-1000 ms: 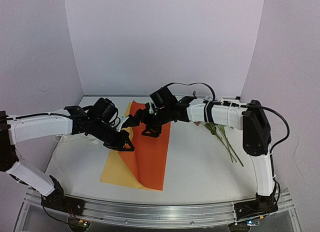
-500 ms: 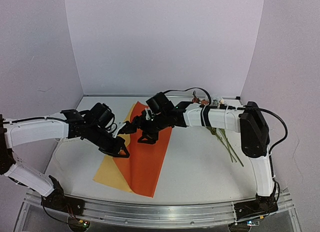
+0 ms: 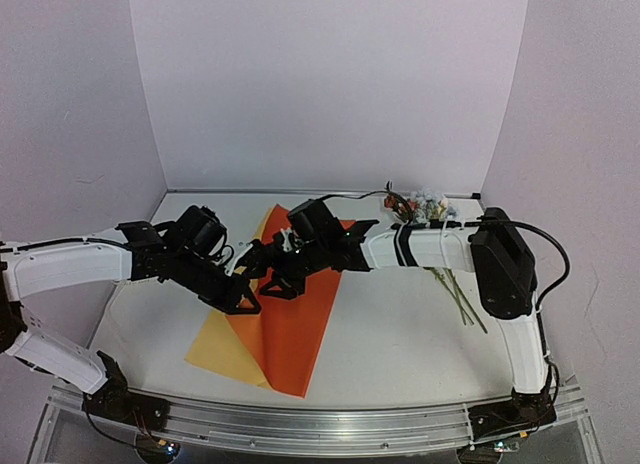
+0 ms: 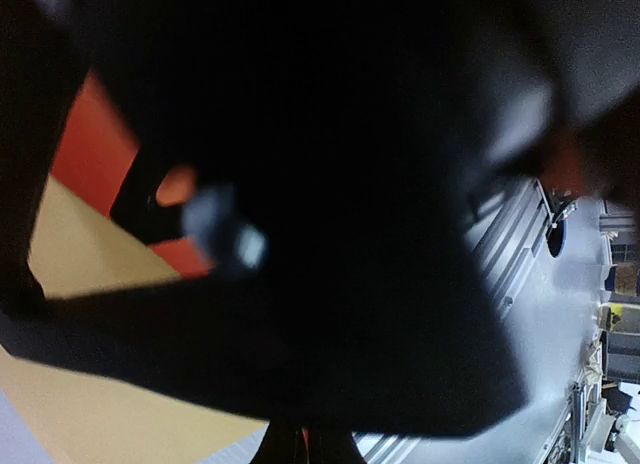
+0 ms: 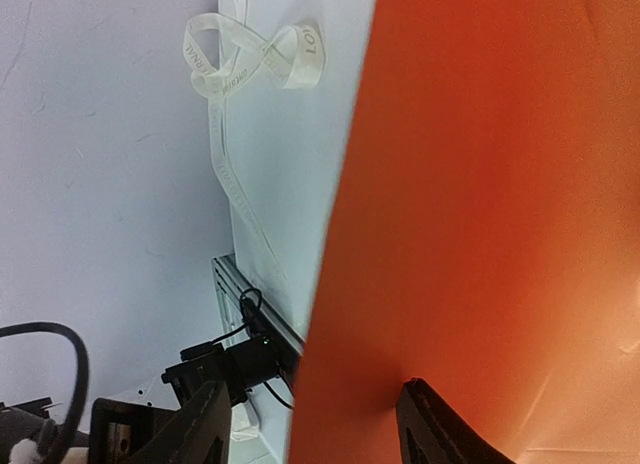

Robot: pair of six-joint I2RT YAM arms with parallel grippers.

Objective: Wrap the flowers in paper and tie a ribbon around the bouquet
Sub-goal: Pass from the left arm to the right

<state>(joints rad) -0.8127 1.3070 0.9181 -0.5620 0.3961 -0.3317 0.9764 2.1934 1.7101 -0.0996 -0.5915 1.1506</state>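
The paper (image 3: 290, 324) lies left of centre, orange face up with a yellow-tan flap (image 3: 215, 349) at its left. My left gripper (image 3: 243, 299) is shut on the paper's folded left edge; in the left wrist view a thin orange strip sits between its closed fingertips (image 4: 300, 446), and a dark blur hides most of the rest. My right gripper (image 3: 262, 274) is just beside it, jaws apart, and the paper's edge (image 5: 480, 184) runs between its fingers (image 5: 435, 424). The flowers (image 3: 455, 289) lie at the right, blossoms (image 3: 418, 206) at the back. The ribbon (image 5: 250, 59) lies looped left of the paper.
The metal rail (image 3: 320, 424) runs along the table's near edge, with the arm bases on it. The right forearm (image 3: 430, 246) stretches across the table above the flower stems. Walls close in the back and both sides.
The paper has shifted only slightly to the left, held by my shut left gripper. My right arm has reached further left after it, and its jaws have narrowed.
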